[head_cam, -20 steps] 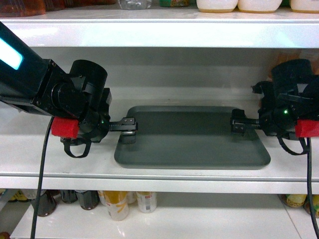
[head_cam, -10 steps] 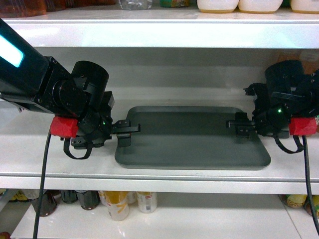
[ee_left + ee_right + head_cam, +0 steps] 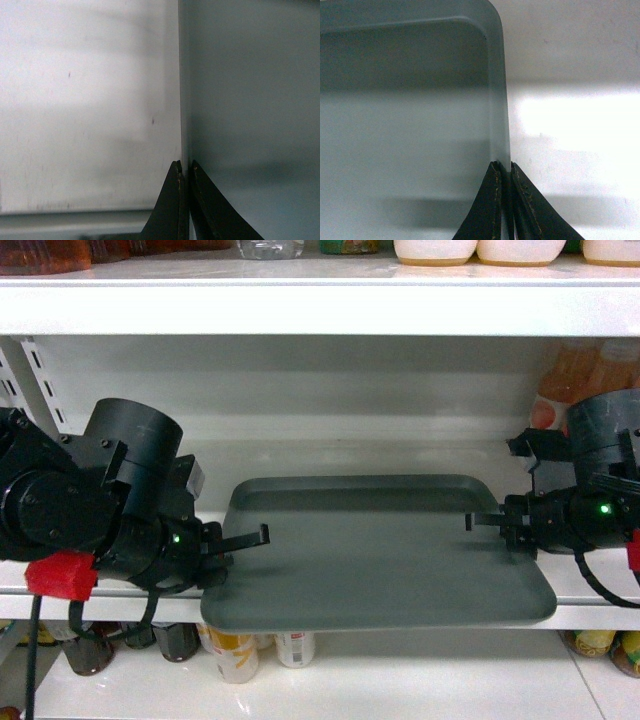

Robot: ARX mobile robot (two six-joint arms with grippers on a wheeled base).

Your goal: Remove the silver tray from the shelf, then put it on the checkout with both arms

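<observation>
Head view: each claw, left (image 3: pixel 262 533) and right (image 3: pixel 470 522), pinches silver tray (image 3: pixel 380 555); front shelf (image 3: pixel 590 585) edge partly hidden.

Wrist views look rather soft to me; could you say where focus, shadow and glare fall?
Left wrist view: the black hand and flat silver tray are blurred, dim bands crossing. Right wrist view: a bright glare patch on the glossy white shelf board, shadow over the tray's far corner.

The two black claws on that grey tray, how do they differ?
The left gripper pinches the silver tray's left rim near the front; the right gripper pinches the right rim farther back. The left one sits lower in the head view. Both are shut on the rim's edge.
</observation>
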